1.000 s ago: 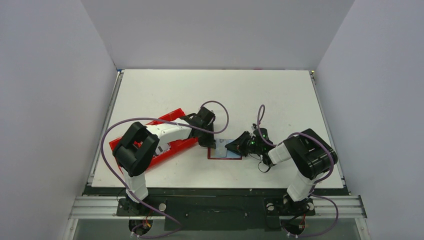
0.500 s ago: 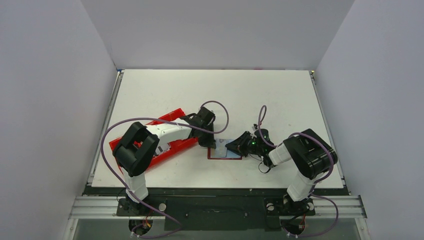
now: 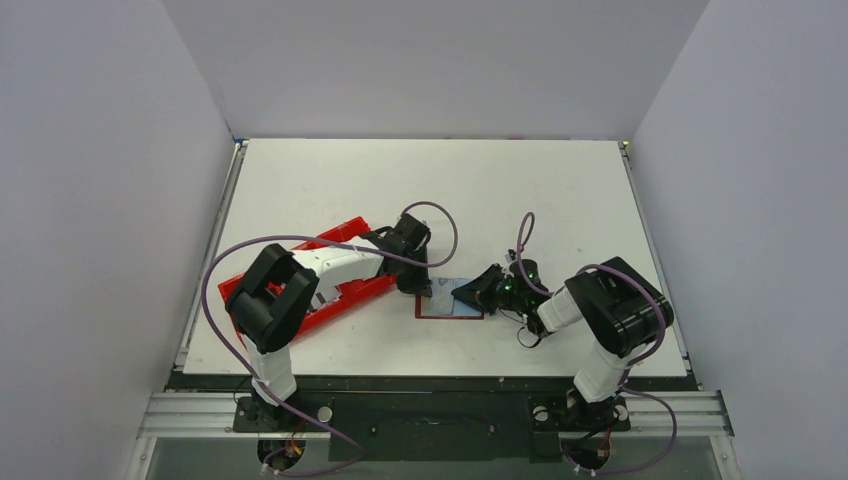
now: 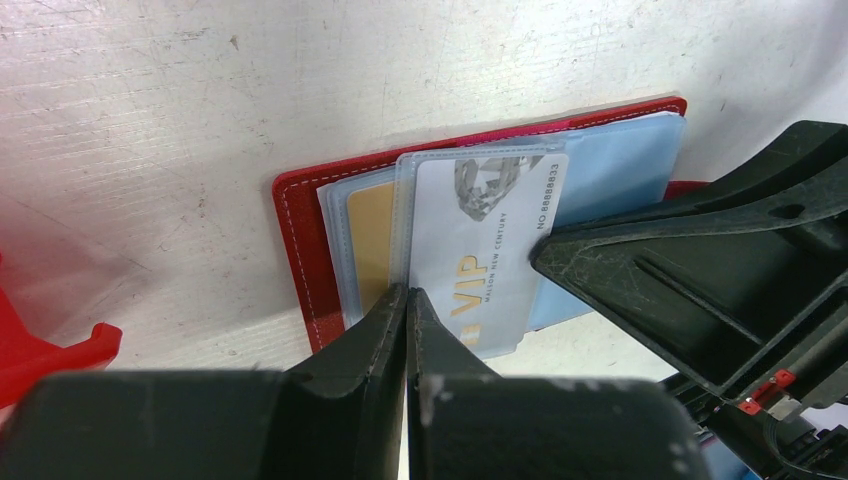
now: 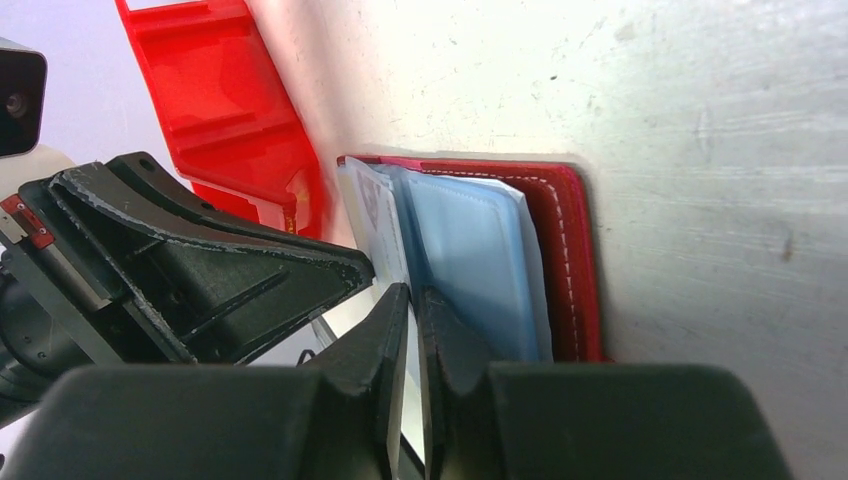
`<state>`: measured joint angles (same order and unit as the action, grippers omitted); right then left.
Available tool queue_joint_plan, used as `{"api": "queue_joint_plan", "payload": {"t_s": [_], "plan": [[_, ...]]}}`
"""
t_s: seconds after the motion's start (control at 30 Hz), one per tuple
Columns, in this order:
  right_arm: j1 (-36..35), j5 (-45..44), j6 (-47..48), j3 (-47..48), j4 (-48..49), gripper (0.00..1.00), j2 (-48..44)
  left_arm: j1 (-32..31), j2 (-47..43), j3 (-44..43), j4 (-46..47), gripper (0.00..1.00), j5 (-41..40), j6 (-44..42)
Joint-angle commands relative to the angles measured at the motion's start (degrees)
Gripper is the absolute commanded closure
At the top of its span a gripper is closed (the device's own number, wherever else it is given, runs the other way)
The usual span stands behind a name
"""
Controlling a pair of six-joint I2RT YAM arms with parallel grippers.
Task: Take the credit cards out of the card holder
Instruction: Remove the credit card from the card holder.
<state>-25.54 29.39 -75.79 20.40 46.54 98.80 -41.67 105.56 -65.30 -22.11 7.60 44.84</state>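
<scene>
My left gripper [image 4: 406, 297] stood with its jaws together, seemingly pinched on the near edge of a clear sleeve [image 4: 403, 200]. Just beyond the tips lay the open card holder [image 4: 300, 250], flat on the table [image 4: 150, 100]; a gold card [image 4: 370, 235] sat in a pocket left of the tips, a white VIP card [image 4: 490, 250] in the sleeve to their right. My right gripper [image 5: 412, 295] met that card from the opposite side, jaws all but closed on a thin pale leaf, apparently the card's edge; the red tray [image 5: 220, 90] stood beyond, to their left. By my reckoning the first card was being extracted, none yet free; next, the left must pin the sleeve while the right draws the card straight out.
</scene>
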Motion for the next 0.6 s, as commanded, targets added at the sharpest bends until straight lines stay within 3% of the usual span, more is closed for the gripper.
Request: {"api": "queue_joint_plan", "payload": {"t_s": [0.0, 0.3, 0.57], "plan": [[0.3, -1.0, 0.2, -0.4, 3.5, 0.98, -0.5, -0.1, 2.4, 1.4, -3.2, 1.00, -4.2, -0.8], [0.5, -1.8, 1.3, -0.7, 1.6, 1.00, -2.3, 0.1, 3.0, 1.3, -4.3, 1.00, -4.9, -0.4], [0.8, -4.7, 8.2, 0.9, -10.9, 1.00, -7.8, 0.5, 3.0, 1.9, -4.8, 1.00, -5.5, 0.1]]}}
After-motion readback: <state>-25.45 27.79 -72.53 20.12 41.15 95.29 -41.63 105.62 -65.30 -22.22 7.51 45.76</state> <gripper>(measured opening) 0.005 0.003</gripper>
